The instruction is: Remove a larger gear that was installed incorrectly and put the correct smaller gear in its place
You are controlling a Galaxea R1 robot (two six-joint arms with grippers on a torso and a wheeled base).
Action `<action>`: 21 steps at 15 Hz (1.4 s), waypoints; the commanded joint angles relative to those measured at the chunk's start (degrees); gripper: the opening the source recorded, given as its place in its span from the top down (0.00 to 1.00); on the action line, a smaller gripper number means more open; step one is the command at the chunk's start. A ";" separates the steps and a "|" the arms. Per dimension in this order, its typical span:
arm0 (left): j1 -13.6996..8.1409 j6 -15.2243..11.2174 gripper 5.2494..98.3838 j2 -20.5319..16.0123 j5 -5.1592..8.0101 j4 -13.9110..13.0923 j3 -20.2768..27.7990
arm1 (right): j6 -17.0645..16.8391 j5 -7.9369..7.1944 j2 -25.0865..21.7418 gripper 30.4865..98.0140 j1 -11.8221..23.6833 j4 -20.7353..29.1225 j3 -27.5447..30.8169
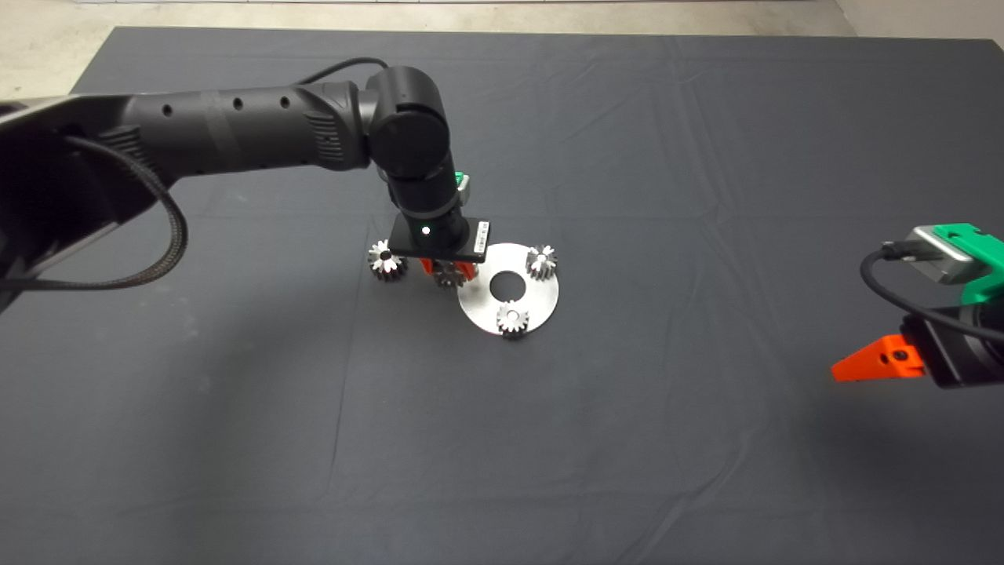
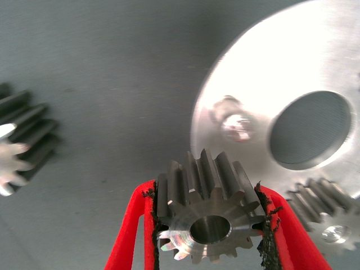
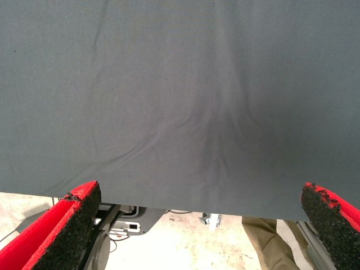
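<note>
My left gripper (image 1: 447, 271) hangs just off the left rim of the round silver plate (image 1: 543, 302), shut on the smaller gear (image 2: 205, 225), which sits upright between the red fingers (image 2: 132, 225). A bare peg (image 2: 235, 121) stands on the plate (image 2: 315, 50) right beyond the held gear. The larger gear (image 1: 386, 260), wider and taller, stands on the mat to the left of the plate, also seen as a dark gear (image 2: 19, 140) in the left wrist view. My right gripper (image 1: 851, 367) waits open at the right edge.
Two more small gears (image 1: 541, 261) (image 1: 513, 318) sit on pegs on the plate, around its central hole (image 1: 504, 287); one of them (image 2: 332, 225) shows beside the held gear. Beyond the mat's edge, the right wrist view shows floor and a person's leg (image 3: 264, 236).
</note>
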 commanded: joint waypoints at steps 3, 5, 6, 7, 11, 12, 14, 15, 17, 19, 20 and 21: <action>-1.53 0.47 0.73 1.82 0.10 -0.30 -0.71 | 0.23 -7.01 0.70 0.06 1.03 1.64 0.11; -1.88 0.71 0.73 2.38 0.19 -0.30 -1.65 | 0.23 -7.01 0.81 0.06 1.03 1.64 0.11; -1.97 0.73 0.73 2.87 0.28 -0.30 -2.11 | 0.23 -7.01 0.79 0.06 1.03 1.64 0.11; -2.16 0.73 0.73 3.28 0.37 -0.30 -2.49 | 0.23 -7.03 0.79 0.06 1.03 1.64 0.11; -2.76 0.82 0.74 4.49 0.52 -0.28 -3.50 | 0.29 -7.01 0.79 0.06 1.03 1.64 0.19; -2.76 0.88 0.74 4.84 0.63 -0.21 -3.78 | 0.26 -7.01 0.79 0.06 1.03 1.64 0.19; -2.76 1.35 0.73 5.02 0.71 -0.13 -4.30 | 0.24 -6.93 0.79 0.06 0.94 1.64 0.28; -2.67 1.95 0.73 5.27 0.72 -0.14 -4.58 | 0.23 -7.01 0.79 0.06 0.94 1.64 0.19; -2.76 2.15 0.73 5.38 0.91 -0.13 -4.58 | 0.23 -7.10 0.79 0.06 0.95 1.64 0.11; -2.67 2.57 0.74 5.37 0.98 -0.04 -4.58 | 0.23 -7.10 0.96 0.06 1.03 1.64 0.11; -2.67 2.66 0.74 5.37 0.98 -0.02 -4.66 | 0.23 -7.10 1.14 0.06 1.03 1.65 0.02; -2.67 2.66 0.74 5.37 0.98 0.05 -4.66 | 0.23 -7.18 1.14 0.06 1.03 1.64 0.02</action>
